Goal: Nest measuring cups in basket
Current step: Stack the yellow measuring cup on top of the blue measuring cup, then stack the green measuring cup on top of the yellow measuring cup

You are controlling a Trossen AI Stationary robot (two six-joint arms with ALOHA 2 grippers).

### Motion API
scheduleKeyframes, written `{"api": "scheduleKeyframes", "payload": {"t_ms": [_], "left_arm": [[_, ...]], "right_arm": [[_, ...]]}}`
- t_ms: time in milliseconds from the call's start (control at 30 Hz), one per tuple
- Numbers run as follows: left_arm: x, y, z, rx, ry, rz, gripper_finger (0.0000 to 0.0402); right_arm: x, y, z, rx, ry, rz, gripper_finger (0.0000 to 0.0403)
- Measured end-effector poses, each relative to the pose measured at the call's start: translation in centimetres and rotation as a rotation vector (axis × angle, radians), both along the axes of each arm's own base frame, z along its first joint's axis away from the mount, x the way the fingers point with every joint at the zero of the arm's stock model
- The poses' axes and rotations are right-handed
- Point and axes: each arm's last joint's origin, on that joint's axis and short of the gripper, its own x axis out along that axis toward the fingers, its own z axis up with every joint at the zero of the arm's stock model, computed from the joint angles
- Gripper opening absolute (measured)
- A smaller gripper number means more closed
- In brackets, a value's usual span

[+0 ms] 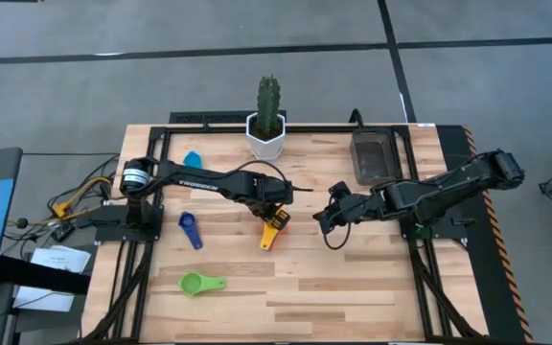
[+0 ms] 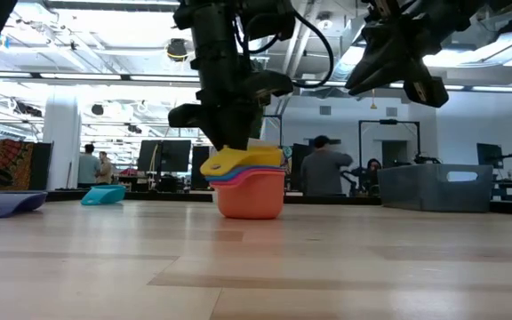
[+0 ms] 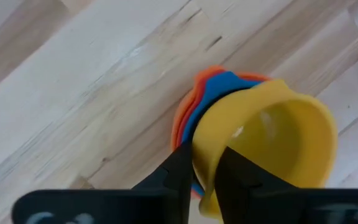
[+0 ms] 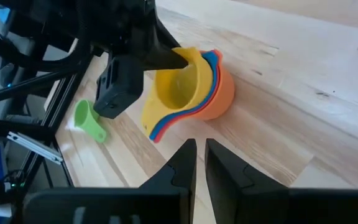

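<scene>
A nested stack of measuring cups (image 2: 249,197) stands on the table's middle: orange at the bottom, then red and blue, with the yellow cup (image 4: 174,84) on top, its handle toward the near edge. My left gripper (image 1: 276,211) comes down on the yellow cup and is shut on it. My right gripper (image 1: 332,218) hovers shut just right of the stack, above the table, holding nothing. Loose on the wood lie the green cup (image 1: 201,283), the dark blue cup (image 1: 190,230) and the light blue cup (image 1: 192,159). The dark grey basket (image 1: 373,158) stands near the far right corner. My left gripper pinches the yellow cup's wall at the rim (image 3: 204,158), on the side away from its handle. One finger (image 3: 238,177) is inside the bowl and one (image 3: 180,171) outside. The fingers come from above, pointing down. The cup sits slightly tilted in the blue cup (image 3: 219,87) of the stack.
The white hexagonal cactus pot (image 1: 267,135) stands at the far edge, behind the stack. Bare wood lies between the stack and the near edge. People and desks show in the room beyond the table (image 2: 323,169).
</scene>
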Motion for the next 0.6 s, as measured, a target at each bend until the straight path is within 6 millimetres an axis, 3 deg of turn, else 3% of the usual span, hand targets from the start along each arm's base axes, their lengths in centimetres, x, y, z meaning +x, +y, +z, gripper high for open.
{"api": "scheduleKeyframes", "payload": {"t_ms": [267,600], "left_arm": [[-0.1,0.0,0.2,0.0,-0.005,-0.002,0.0094],[0.2,0.0,3.3,0.02,-0.016,-0.017,0.0117]], "right_arm": [[0.0,0.0,0.0,0.001,0.006,0.003,0.0058],[-0.1,0.0,-0.2,-0.001,0.022,0.004,0.0058]]}}
